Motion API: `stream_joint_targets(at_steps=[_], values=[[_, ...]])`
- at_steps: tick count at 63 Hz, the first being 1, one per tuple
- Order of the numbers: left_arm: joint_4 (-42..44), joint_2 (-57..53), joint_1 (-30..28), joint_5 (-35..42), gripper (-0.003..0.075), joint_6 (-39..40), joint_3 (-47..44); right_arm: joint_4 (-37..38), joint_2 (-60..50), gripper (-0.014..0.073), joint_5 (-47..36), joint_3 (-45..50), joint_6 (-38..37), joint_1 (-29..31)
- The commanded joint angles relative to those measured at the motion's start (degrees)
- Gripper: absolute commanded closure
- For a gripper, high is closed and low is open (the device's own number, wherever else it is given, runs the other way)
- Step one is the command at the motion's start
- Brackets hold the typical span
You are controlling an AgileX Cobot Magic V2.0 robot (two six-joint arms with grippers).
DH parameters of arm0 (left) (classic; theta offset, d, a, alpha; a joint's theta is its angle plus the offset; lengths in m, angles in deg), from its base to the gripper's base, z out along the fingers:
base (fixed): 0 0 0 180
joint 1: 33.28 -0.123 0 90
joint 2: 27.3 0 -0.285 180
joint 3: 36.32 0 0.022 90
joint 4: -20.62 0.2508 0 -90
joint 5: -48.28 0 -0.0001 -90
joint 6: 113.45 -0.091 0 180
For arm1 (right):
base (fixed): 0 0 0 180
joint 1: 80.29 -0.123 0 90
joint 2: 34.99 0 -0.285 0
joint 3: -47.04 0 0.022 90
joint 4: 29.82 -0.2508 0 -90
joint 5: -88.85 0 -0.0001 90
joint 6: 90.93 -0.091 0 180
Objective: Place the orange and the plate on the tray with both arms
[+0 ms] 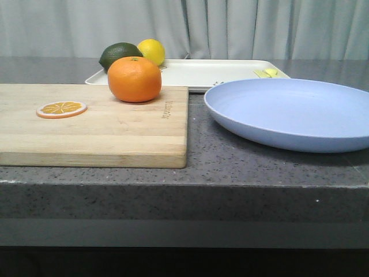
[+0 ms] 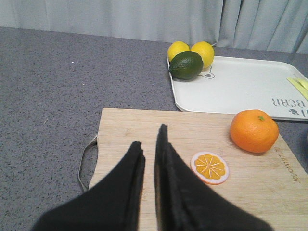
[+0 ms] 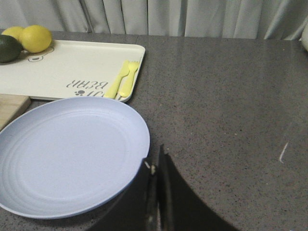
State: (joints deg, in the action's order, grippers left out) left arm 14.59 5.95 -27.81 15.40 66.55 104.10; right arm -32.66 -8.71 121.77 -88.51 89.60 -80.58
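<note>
I'm viewing low across the table edge in front; my left wrist camera is looking down over the cutting board (image 2: 192,159), my right over the plate (image 3: 67,154). Both are sharing the tray (image 2: 240,86).

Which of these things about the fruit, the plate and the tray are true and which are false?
1. The orange sits on the wooden board. True.
2. The plate is already on the tray. False: it lies on the grey counter, in front of the tray.
3. Something dark green lies on the tray next to two lemons. True.
4. The orange slice lies on the plate. False: it lies on the board; the plate is empty.
5. The left gripper holds the orange. False: it holds nothing, and the orange sits apart from it.
</note>
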Motion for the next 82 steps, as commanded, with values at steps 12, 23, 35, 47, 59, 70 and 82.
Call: stream_joint_targets(at_steps=[12,23,35,47,59,70,82], values=[[-0.54,0.8,-0.24,4.22,0.0127,0.45,1.41,0.84,0.9,0.0126,-2.73,-1.86,2.09,0.24],[0.73,1.64,-0.24,4.44,0.011,-0.32,2.88,0.84,0.9,0.0062,-2.37,-1.92,2.09,0.24],[0.07,7.51,1.01,2.88,0.0111,-4.47,7.34,0.84,0.9,0.0062,-2.49,-1.92,2.09,0.24],[0.45,15.52,9.53,2.24,0.011,-6.23,11.28,0.84,0.9,0.0062,-2.49,-1.92,2.09,0.24],[2.94,24.53,18.64,2.7,0.011,-7.98,15.22,0.84,0.9,0.0062,-2.49,-1.92,2.09,0.24],[6.71,34.54,24.77,2.7,0.0111,-8.08,19.89,0.84,0.9,0.0062,-2.49,-1.92,2.09,0.24],[6.94,46.78,26.41,1.17,0.011,-7.84,27.78,0.84,0.9,0.0062,-2.49,-1.92,2.09,0.24]])
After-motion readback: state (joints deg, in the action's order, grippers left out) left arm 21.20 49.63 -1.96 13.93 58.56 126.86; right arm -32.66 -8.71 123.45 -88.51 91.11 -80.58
